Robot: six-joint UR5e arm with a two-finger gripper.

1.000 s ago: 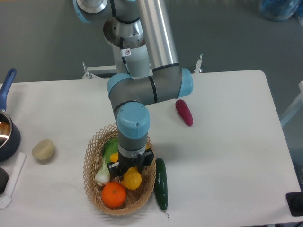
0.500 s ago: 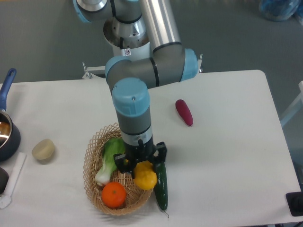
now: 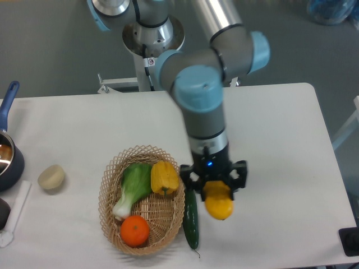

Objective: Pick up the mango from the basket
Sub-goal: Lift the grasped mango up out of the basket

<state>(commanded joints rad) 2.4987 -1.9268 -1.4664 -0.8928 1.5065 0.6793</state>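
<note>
Camera view: hand (image 3: 215, 189) pinching mango (image 3: 219, 205), lifted clear right of basket (image 3: 106, 190). Pick step looks done; next: hold grip firm, avoid cucumber (image 3: 191, 218).

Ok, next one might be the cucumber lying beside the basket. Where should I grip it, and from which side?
Grip the cucumber across its narrow width near the middle, coming straight down from above. It lies flat on the table, long axis running toward the camera, close against the basket rim on its left, so that jaw has little room. The gripper, holding the mango, must release first.
</note>
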